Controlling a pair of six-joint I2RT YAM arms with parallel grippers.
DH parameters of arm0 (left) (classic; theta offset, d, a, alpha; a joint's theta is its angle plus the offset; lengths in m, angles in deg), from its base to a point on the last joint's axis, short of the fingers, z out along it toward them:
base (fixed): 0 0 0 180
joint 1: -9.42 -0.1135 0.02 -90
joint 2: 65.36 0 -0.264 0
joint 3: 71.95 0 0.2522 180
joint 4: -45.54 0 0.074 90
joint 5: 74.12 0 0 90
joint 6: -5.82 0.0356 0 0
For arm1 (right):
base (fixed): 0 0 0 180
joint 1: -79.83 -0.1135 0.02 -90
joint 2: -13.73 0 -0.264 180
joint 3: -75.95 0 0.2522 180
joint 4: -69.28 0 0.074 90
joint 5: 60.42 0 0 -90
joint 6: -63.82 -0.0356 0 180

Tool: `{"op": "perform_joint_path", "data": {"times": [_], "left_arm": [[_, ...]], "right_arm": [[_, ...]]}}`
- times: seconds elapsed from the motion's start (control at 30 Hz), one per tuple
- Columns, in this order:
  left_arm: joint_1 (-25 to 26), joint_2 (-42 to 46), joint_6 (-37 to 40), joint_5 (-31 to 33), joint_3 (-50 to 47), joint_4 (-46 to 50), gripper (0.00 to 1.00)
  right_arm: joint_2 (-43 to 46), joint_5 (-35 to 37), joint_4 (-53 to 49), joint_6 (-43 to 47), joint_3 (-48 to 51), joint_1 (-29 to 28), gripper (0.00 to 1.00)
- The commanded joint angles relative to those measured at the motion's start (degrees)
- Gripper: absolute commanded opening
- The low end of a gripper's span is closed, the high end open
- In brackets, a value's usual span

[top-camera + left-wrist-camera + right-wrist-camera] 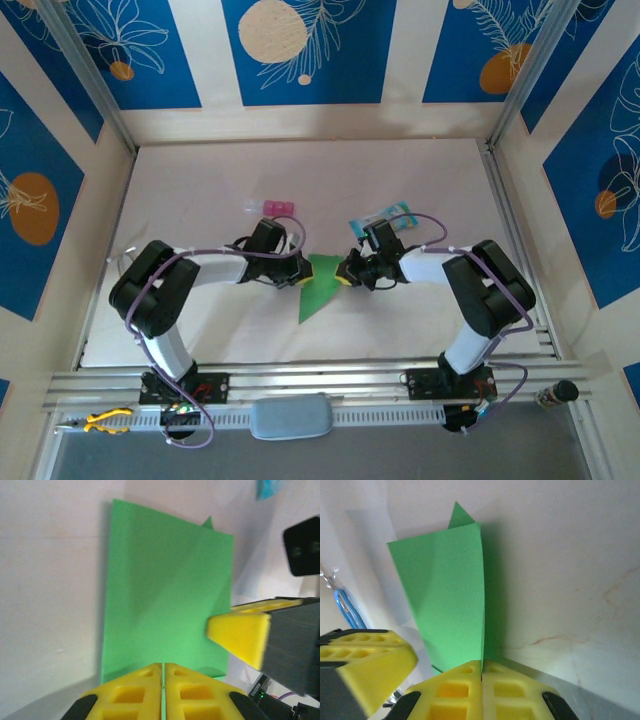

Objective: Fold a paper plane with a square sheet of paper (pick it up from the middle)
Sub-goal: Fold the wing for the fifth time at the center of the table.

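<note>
The square sheet of paper [320,290] is bright green and folded into a pointed wedge, lying mid-table between both arms. My left gripper [302,279] sits at its left edge. In the left wrist view its jaws [163,667] are shut over the sheet's [165,590] near edge, with a green sliver in the slit. My right gripper [344,277] is at the right edge. In the right wrist view its jaws [481,664] are shut on a raised fold of the sheet [450,595], which stands up off the table there. The two grippers face each other, close together.
A small pink block [277,207] lies behind the left gripper. A pale blue packet [390,214] lies behind the right one. Yellow pliers [105,420] and a grey-blue pad [290,417] rest on the front rail. Walls close in the table on three sides.
</note>
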Motion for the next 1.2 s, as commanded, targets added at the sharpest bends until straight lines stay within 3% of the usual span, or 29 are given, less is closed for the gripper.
{"op": "perform_joint_path", "data": {"times": [0.0,0.27,0.67,1.0,1.17], "left_arm": [[0.21,-1.06,1.87,1.64,-0.62,2.96,0.08],[0.31,-3.30,3.08,1.03,-0.89,2.66,0.01],[0.31,-3.41,5.05,1.17,-0.80,3.49,0.00],[0.28,-3.26,5.22,1.30,-0.80,3.31,0.00],[0.25,-2.57,5.23,0.71,-0.71,2.36,0.03]], "right_arm": [[1.38,0.25,-1.42,-1.62,0.06,-0.43,0.05],[0.57,-3.05,2.47,1.04,0.01,-0.69,0.10],[-2.82,-7.24,2.45,7.50,-2.48,0.66,0.19],[-4.76,-8.25,-0.75,11.30,-4.67,2.01,0.18],[-4.73,-8.38,-1.40,11.88,-4.56,2.06,0.10]]}}
